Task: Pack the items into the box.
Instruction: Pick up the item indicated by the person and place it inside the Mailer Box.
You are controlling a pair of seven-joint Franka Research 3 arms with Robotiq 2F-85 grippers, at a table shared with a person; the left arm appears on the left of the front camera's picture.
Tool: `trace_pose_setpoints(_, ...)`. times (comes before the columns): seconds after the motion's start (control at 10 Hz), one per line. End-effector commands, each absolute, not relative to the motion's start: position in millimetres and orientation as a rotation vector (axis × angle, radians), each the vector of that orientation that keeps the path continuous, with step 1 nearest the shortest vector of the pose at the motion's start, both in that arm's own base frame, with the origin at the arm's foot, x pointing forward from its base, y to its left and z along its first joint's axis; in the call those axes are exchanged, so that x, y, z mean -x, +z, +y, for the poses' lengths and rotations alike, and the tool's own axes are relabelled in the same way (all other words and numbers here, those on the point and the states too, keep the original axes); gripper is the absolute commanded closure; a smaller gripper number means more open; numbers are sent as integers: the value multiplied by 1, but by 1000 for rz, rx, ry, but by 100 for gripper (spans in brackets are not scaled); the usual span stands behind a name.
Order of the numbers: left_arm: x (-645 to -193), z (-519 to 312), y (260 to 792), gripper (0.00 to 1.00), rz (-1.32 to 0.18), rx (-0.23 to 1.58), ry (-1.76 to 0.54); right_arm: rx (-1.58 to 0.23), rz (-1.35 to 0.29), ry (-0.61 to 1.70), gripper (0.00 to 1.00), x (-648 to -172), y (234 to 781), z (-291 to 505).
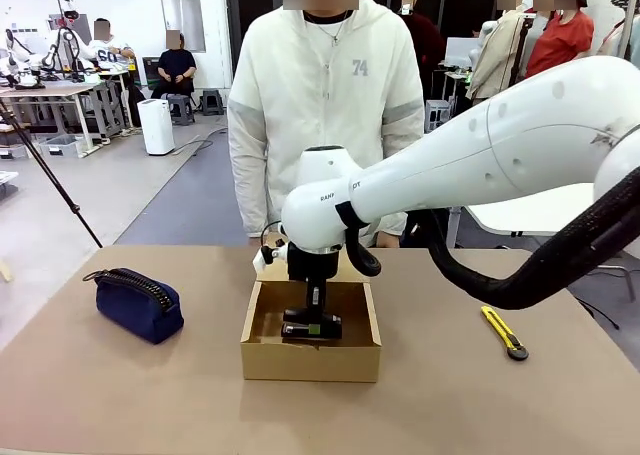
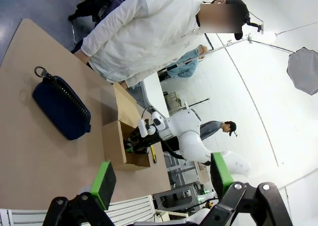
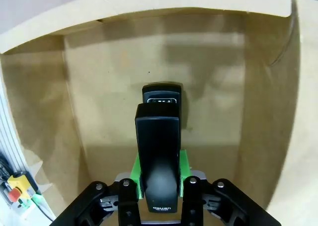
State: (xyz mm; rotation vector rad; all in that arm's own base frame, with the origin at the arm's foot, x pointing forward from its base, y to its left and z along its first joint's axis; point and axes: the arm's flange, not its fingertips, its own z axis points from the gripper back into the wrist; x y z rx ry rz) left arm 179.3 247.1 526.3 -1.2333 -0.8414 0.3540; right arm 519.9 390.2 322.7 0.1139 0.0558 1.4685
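Observation:
The brown cardboard box (image 1: 311,358) sits mid-table with its flap open toward the person. My right gripper (image 1: 311,325) reaches down inside it, shut on the black stapler (image 3: 159,151), which hangs close above the box floor (image 3: 208,121). The green pads (image 3: 183,170) press both sides of the stapler. The navy blue pouch (image 1: 139,302) lies on the table to the box's left, and it is also in the left wrist view (image 2: 60,108). The yellow-and-black utility knife (image 1: 504,332) lies to the box's right. My left gripper (image 2: 161,179) is open and empty, high above the table.
A person in a white hoodie (image 1: 325,105) stands at the far edge right behind the box. The right arm's black cable hose (image 1: 540,265) arcs over the table's right side. Bare tabletop (image 1: 120,395) lies in front of the pouch and box.

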Motion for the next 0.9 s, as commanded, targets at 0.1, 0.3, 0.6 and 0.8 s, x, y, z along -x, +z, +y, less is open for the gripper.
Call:
trace_pose_setpoints(0.1,-180,248,528,0,-865,1243,341,-128,40,1441,91,-523,334,390)
trace_pose_setpoints(0.3,-180,248,528,0,-865,1243,341,-145,49,1450,0,-522,334,391)
trace_pose_setpoints(0.6,-180,248,528,0,-865,1243,341,-149,45,1458,0,-521,336,391)
trace_pose_setpoints(0.8,-180,248,528,0,-865,1243,341,-141,30,1464,0,-519,345,389)
